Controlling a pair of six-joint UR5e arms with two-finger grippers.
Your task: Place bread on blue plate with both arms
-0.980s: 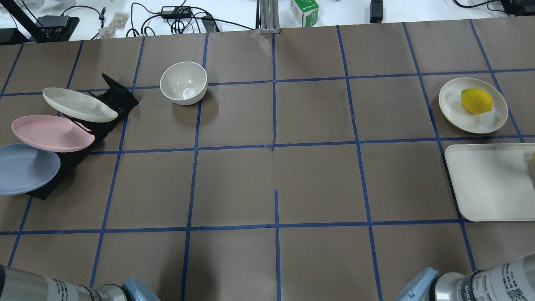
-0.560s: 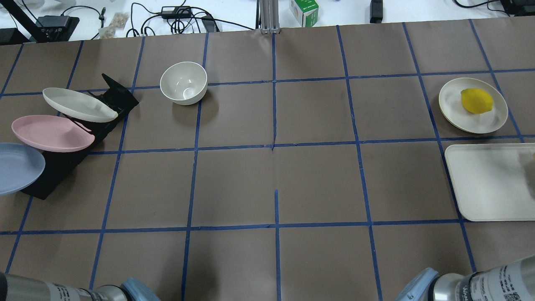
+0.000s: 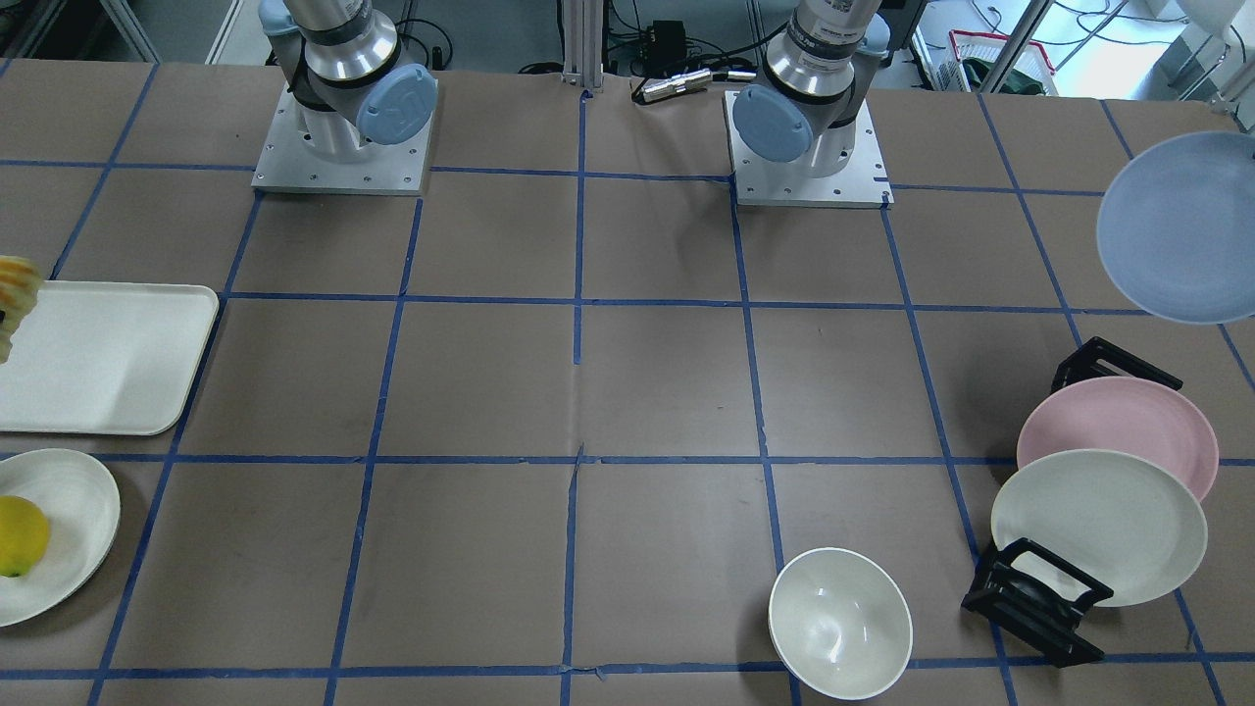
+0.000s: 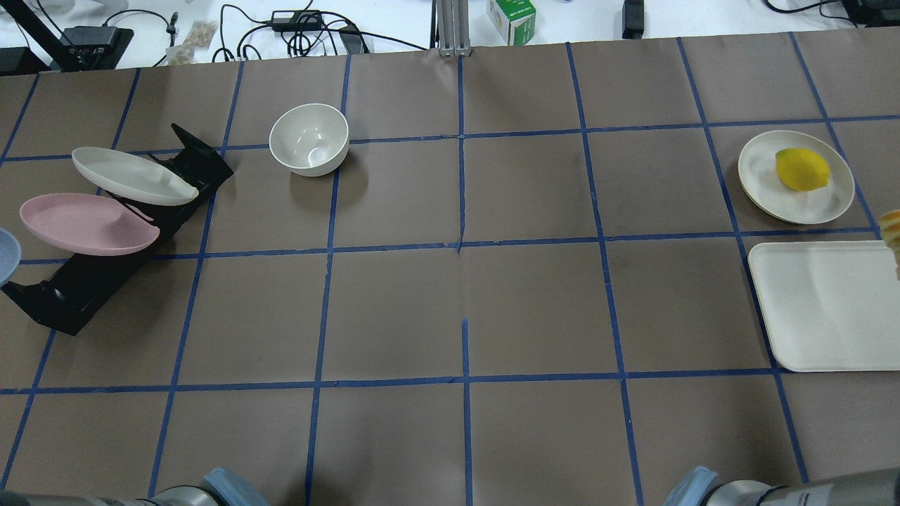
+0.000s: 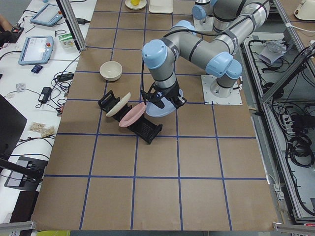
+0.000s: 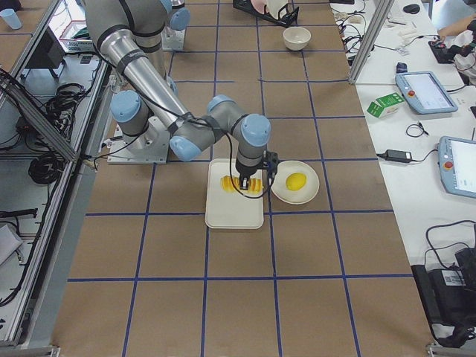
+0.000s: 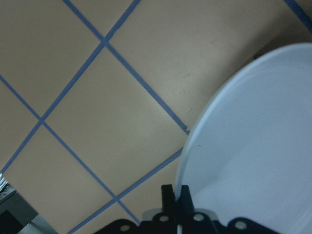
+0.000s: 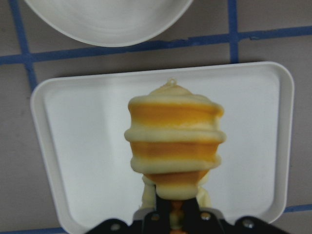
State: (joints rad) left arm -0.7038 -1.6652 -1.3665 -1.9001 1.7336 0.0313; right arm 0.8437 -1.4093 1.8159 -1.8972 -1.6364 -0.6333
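Observation:
My left gripper [image 7: 176,199] is shut on the rim of the blue plate [image 7: 253,146] and holds it in the air, clear of the black rack [image 3: 1039,600]. The plate shows at the right edge of the front view [image 3: 1181,230], and only a sliver shows overhead [image 4: 5,253]. My right gripper [image 8: 176,207] is shut on the middle of the bread [image 8: 173,141], a ridged orange and pale yellow loaf. It hangs above the white tray [image 8: 83,146]. Only the bread's edge shows in the front view [image 3: 15,284] and overhead [image 4: 891,225].
The black rack [image 4: 77,288] still holds a pink plate [image 4: 84,223] and a cream plate [image 4: 130,176]. A white bowl [image 4: 309,139] stands behind it. A cream plate [image 4: 815,200] with a yellow lemon [image 4: 801,169] sits beyond the white tray [image 4: 823,309].
The blue plate has left the rack and moved left, almost out of the overhead view. The bread's edge has come into view at the right edge, above the tray.

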